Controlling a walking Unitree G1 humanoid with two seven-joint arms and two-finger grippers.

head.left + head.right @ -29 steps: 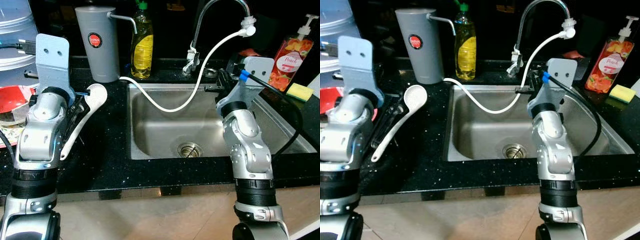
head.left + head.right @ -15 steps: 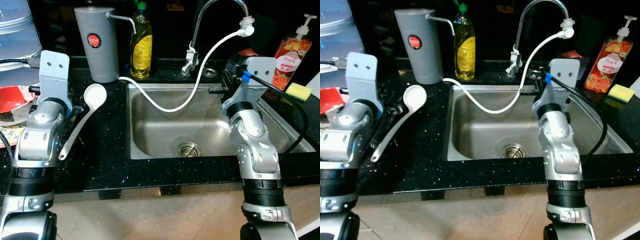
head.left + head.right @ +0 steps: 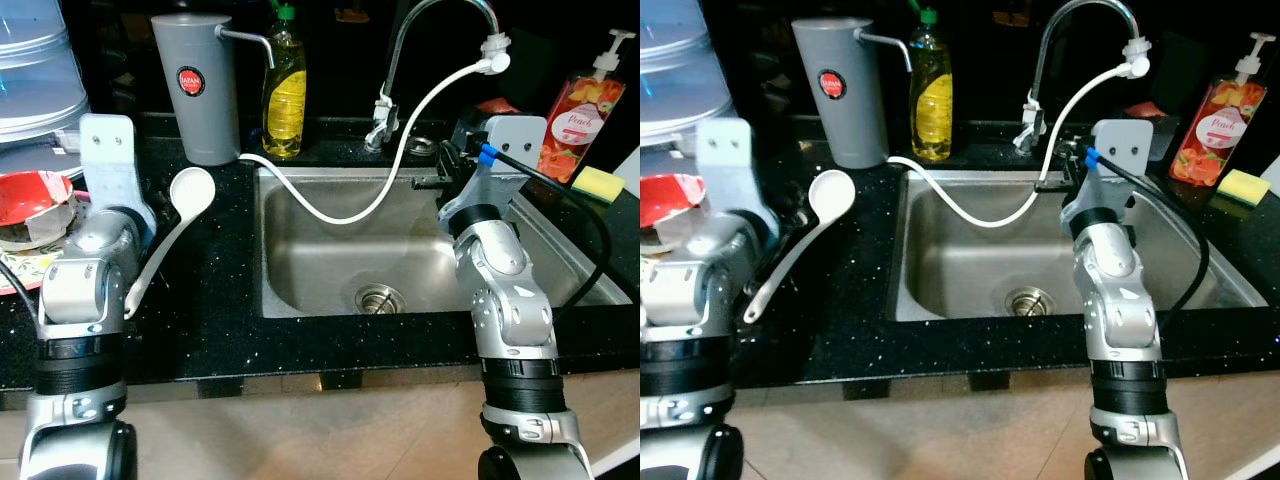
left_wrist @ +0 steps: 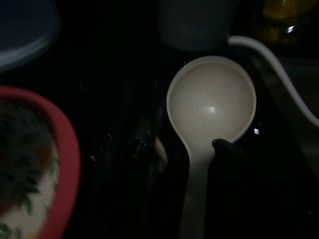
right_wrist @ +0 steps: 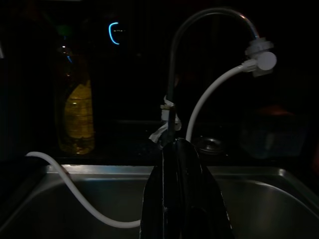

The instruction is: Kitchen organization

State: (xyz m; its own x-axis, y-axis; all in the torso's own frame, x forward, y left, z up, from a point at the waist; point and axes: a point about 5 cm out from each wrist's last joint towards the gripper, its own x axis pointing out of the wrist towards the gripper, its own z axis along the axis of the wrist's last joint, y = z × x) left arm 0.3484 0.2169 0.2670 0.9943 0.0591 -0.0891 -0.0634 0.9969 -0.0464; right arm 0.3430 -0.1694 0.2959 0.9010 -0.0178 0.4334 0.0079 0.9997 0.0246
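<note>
A white ladle (image 3: 190, 190) lies on the black counter (image 3: 220, 330) left of the sink, its handle running toward the front edge. In the left wrist view its bowl (image 4: 212, 102) sits just past my left gripper (image 4: 182, 147), which is open. One fingertip (image 4: 222, 145) rests at the handle's neck and the other finger stands apart on the far side. My right gripper (image 5: 175, 149) is shut on nothing. It hovers over the sink's back right rim (image 3: 432, 180), pointing at the faucet (image 3: 440, 20).
A white hose (image 3: 400, 160) droops from the faucet into the steel sink (image 3: 330, 260). A grey dispenser (image 3: 195, 85) and a yellow soap bottle (image 3: 284, 90) stand behind. A red bowl (image 3: 30, 195) sits at the left; a pink pump bottle (image 3: 580, 115) and a sponge (image 3: 598, 183) at the right.
My left arm has settled lower and closer beside the ladle's handle; the ladle itself has stayed put. The right arm wavered slightly and is back near the sink's rim.
</note>
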